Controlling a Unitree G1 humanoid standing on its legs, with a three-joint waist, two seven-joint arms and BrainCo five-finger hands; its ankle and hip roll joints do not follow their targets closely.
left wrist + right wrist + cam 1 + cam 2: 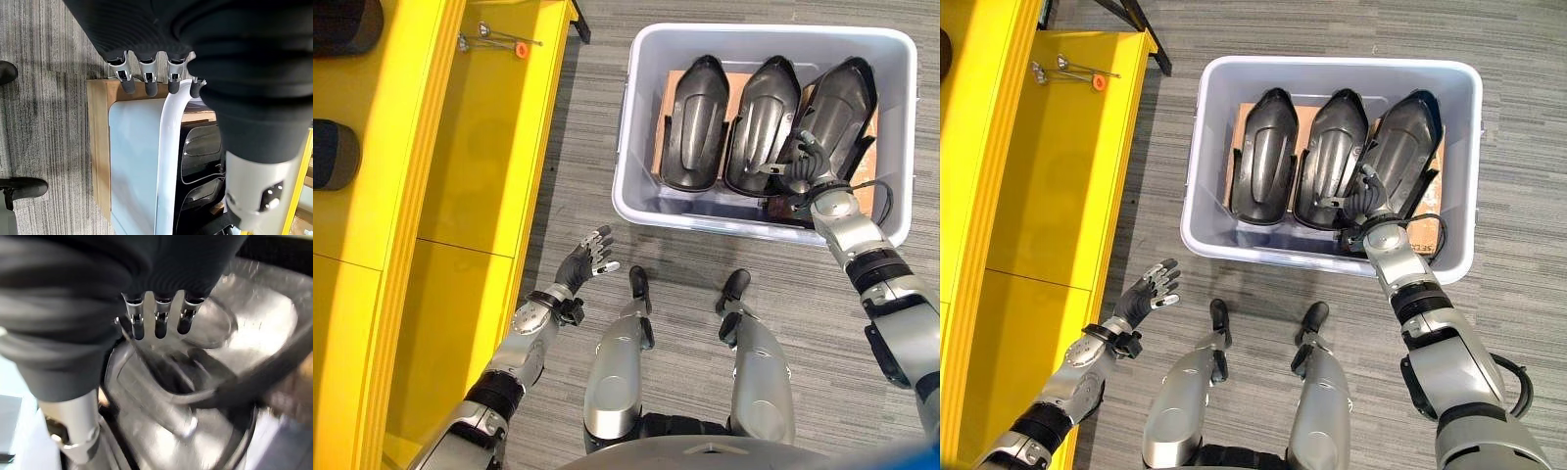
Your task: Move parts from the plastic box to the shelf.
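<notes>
From the head camera's left eye we saw a pale grey plastic box (636,147) on the grey carpet at about one o'clock, with three glossy black moulded parts standing side by side inside it, on brown cardboard (736,83): the left part (693,122), the middle part (761,122) and the right part (837,108). Our right hand (800,164) was down in the box at the near end of the right part, between it and the middle part; from here we could not tell whether its fingers had closed on anything. Our left hand (584,259) hung over the carpet at about seven o'clock of the box, released, fingers spread and holding nothing. The yellow shelf (489,147) ran along nine to eleven o'clock, with a small metal tool with an orange tip (499,41) lying at its far end.

The right eye gave the same layout.

In the left wrist view, our left hand's fingers (146,81) were straight and relaxed, with the box's white rim (168,147) and a black part beyond them.

In the right wrist view, our right hand's fingers (160,320) pointed out straight, just over the shiny black surface of a part, grasping nothing that we could see.
</notes>
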